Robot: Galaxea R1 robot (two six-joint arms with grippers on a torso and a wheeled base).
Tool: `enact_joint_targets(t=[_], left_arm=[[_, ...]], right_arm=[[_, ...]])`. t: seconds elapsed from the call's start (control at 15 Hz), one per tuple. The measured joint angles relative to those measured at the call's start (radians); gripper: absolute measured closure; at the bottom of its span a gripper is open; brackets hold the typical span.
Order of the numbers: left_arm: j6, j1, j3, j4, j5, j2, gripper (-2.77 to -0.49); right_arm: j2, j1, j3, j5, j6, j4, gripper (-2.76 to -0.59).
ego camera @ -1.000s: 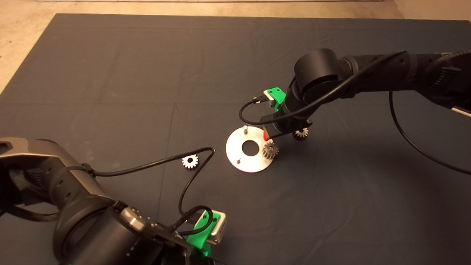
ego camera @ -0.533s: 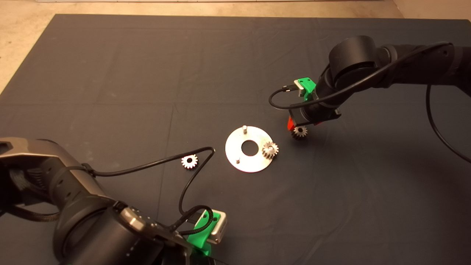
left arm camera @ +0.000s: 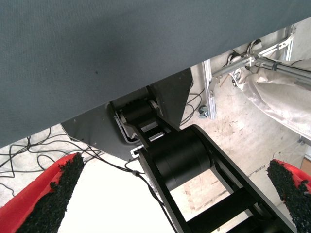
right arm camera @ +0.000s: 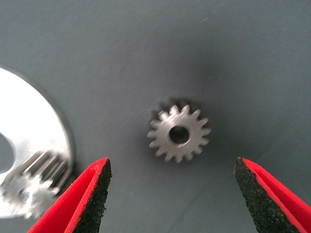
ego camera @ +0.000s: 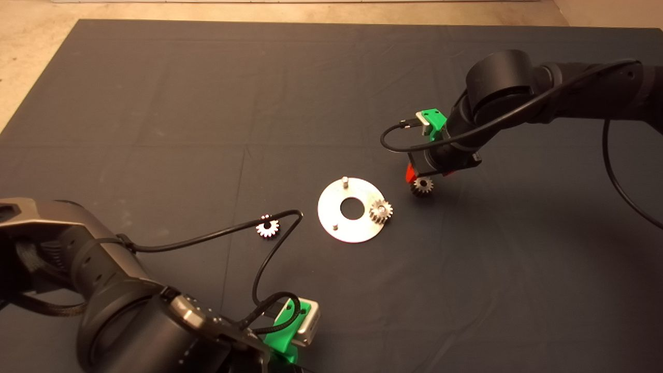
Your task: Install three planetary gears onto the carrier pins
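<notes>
The right gripper (right arm camera: pixel 170 199) hovers over a loose gear (right arm camera: pixel 179 134) at the disc's (ego camera: pixel 336 228) two o'clock, fingers released; the left gripper (left arm camera: pixel 170 199) idles, released.

The dark mat (ego camera: pixel 155 103) carries a shiny disc (ego camera: pixel 351 228) near its middle; one loose gear (ego camera: pixel 268 228) lies at its nine o'clock, another gear (ego camera: pixel 422 186) at two o'clock.

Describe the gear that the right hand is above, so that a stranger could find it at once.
Find the shiny round disc in the middle of the dark mat. Just beyond its right edge, flat on the mat, lies a small toothed gear under the open right hand. Unlike the gear on a pin and the gear left of the disc, it sits below red fingers.
</notes>
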Motion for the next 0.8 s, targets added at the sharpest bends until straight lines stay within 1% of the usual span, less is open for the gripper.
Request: enact_joint_targets(t=[0.27, 0.47, 0.6, 0.67, 0.73, 0.8], left_arm=[[0.000, 0.000, 0.000, 0.003, 0.000, 0.000, -2.76], [0.000, 0.000, 0.000, 0.004, 0.000, 0.000, -2.76], [0.000, 0.005, 0.000, 0.004, 0.000, 0.000, -2.76], [0.000, 0.005, 0.000, 0.005, 0.000, 0.000, -2.76], [0.000, 0.005, 0.000, 0.005, 0.000, 0.000, -2.76], [0.000, 0.005, 0.000, 0.006, 0.000, 0.000, -2.76]], right_arm=[[-0.031, -0.003, -0.036, -0.003, 0.000, 0.000, -1.87], [-0.034, -0.026, -0.041, -0.002, 0.000, 0.000, -1.87], [-0.034, -0.031, -0.041, 0.000, 0.000, 0.000, -1.87], [-0.034, -0.035, -0.041, 0.007, 0.000, 0.000, -1.87], [-0.033, -0.042, -0.041, 0.021, 0.000, 0.000, -1.87], [-0.033, -0.048, -0.041, 0.045, 0.000, 0.000, -1.87]])
